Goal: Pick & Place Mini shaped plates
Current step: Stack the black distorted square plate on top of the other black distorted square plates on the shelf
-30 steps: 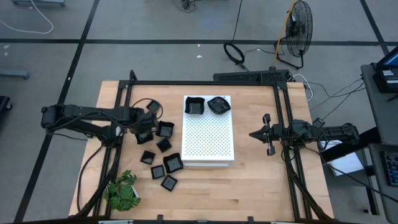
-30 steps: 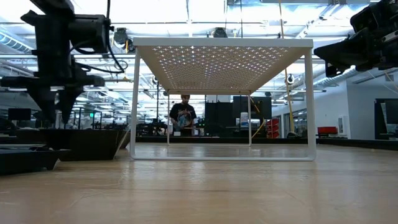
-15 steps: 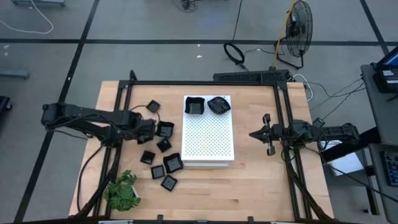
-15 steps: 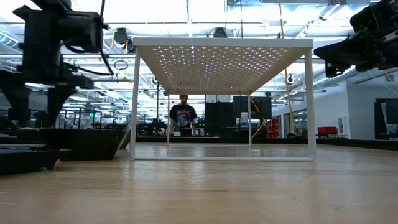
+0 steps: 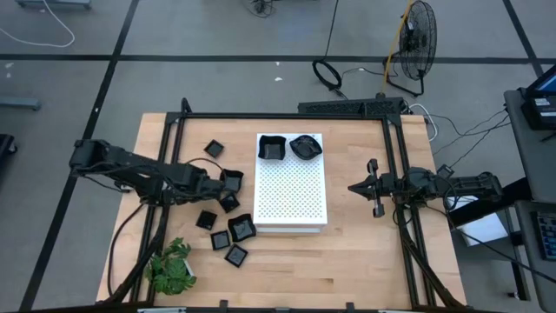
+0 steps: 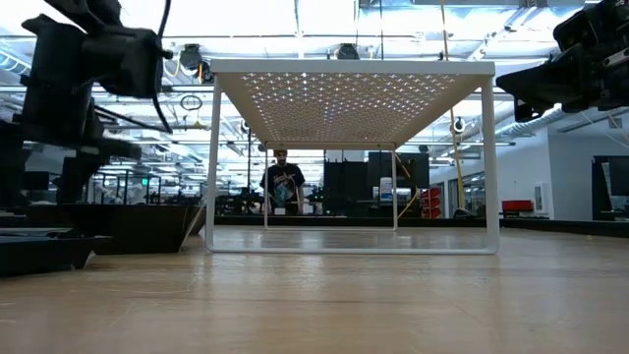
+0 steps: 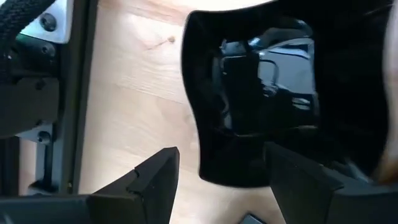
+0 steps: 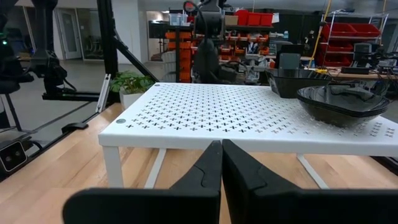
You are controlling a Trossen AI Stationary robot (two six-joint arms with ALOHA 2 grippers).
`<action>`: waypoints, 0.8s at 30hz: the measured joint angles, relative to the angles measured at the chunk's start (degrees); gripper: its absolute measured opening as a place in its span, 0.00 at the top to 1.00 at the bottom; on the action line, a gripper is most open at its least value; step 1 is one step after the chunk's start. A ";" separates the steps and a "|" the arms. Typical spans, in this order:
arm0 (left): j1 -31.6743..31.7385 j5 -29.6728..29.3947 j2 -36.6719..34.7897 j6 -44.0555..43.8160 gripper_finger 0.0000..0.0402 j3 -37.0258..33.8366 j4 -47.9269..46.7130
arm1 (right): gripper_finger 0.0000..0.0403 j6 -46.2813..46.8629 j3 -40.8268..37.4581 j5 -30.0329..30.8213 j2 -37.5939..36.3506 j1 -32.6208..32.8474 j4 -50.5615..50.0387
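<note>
The wooden bench carries the white perforated board at its middle, raised on legs, with two of the mini shaped plates already on its far end: a square one and a rounded one. The rest of the plates lie loose on the bench to the board's left, between it and a small green plant at the near corner. The left arm reaches in from the left side over this cluster, and its left gripper hangs with fingers spread wide just above a square plate. In the left wrist view that glossy plate lies directly ahead of the two fingertips, one of which stands outside its near rim while the other shows over the dish, so the rim sits in the gap between them and nothing is pinched yet. A short descent and a squeeze on that rim looks like the coming move. The right gripper waits well apart on the board's right side, its fingers pressed together on nothing; the left arm is by far the nearer to the loose plates.
</note>
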 joint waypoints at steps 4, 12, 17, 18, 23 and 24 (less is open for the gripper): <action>0.28 -2.08 2.03 1.33 0.41 -0.04 1.11 | 1.00 -0.01 -0.01 0.00 0.01 0.00 -0.01; 3.73 -8.97 2.01 7.24 0.41 -0.04 6.02 | 1.00 0.00 -0.01 0.00 -0.01 0.02 -0.01; 7.13 -13.61 2.01 12.68 0.41 -0.04 7.69 | 1.00 0.01 0.02 -0.02 -0.02 0.00 0.02; 7.92 -14.68 2.01 13.51 0.41 -0.04 7.67 | 1.00 0.01 0.00 0.00 -0.02 0.00 0.00; 12.16 -16.96 2.01 20.32 0.41 -0.07 10.47 | 1.00 0.00 -0.01 -0.01 -0.02 0.01 0.00; 13.04 -16.98 2.01 22.31 0.41 -0.07 11.40 | 1.00 0.01 0.02 0.00 -0.02 0.01 0.02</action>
